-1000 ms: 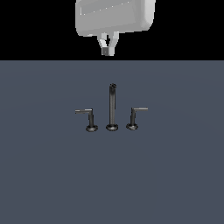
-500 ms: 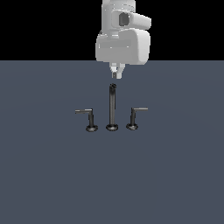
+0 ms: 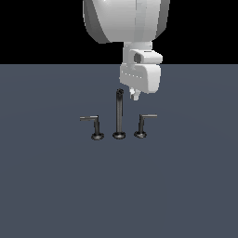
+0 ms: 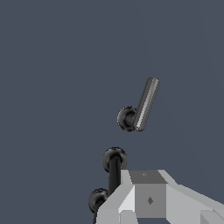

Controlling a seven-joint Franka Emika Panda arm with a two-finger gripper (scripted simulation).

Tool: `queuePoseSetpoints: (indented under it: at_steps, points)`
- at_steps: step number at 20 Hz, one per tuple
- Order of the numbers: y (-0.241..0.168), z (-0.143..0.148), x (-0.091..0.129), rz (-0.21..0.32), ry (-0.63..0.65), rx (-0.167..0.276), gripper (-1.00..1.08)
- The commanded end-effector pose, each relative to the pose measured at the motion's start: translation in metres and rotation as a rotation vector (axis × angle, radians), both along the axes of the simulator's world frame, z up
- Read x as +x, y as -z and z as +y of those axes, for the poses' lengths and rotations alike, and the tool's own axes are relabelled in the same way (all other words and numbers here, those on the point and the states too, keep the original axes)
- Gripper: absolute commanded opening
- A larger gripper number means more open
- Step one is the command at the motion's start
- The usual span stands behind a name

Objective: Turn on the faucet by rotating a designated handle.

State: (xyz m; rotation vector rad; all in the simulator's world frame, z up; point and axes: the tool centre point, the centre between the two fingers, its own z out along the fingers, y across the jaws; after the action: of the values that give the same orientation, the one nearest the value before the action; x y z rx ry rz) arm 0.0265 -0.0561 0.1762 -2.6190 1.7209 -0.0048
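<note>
The faucet stands mid-floor as three dark pieces: the tall spout post (image 3: 119, 114), the designated handle (image 3: 144, 122) with its arm jutting to the exterior view's right, and the mirror lever (image 3: 94, 125). My gripper (image 3: 135, 95) hangs just right of the spout top, above and slightly left of the designated handle, touching nothing. Its fingers show no gap and hold nothing. In the wrist view one lever (image 4: 143, 105) shows whole, beyond the spout (image 4: 114, 161). The other lever's base (image 4: 98, 199) is partly hidden by my fingers (image 4: 148, 199). I cannot tell there which lever is which.
The faucet stands on a flat dark blue-grey floor (image 3: 56, 186) that fills the lower part of the exterior view. My large white arm body (image 3: 125, 21) hangs above and in front of the faucet.
My arm has moved down and away from the camera. The gripper now hangs beside the spout top, over the right-hand lever. The faucet pieces have not moved.
</note>
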Motion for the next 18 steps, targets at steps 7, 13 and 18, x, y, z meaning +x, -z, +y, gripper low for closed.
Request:
queuePoseSetpoints:
  at_steps: [7, 13, 18]
  points:
    - [0.05, -0.04, 0.032, 0.005, 0.187, -0.005, -1.0]
    - [0.071, -0.059, 0.043, 0.007, 0.265, -0.006, -1.0]
    - [0.078, -0.066, 0.046, 0.007, 0.294, -0.005, -1.0]
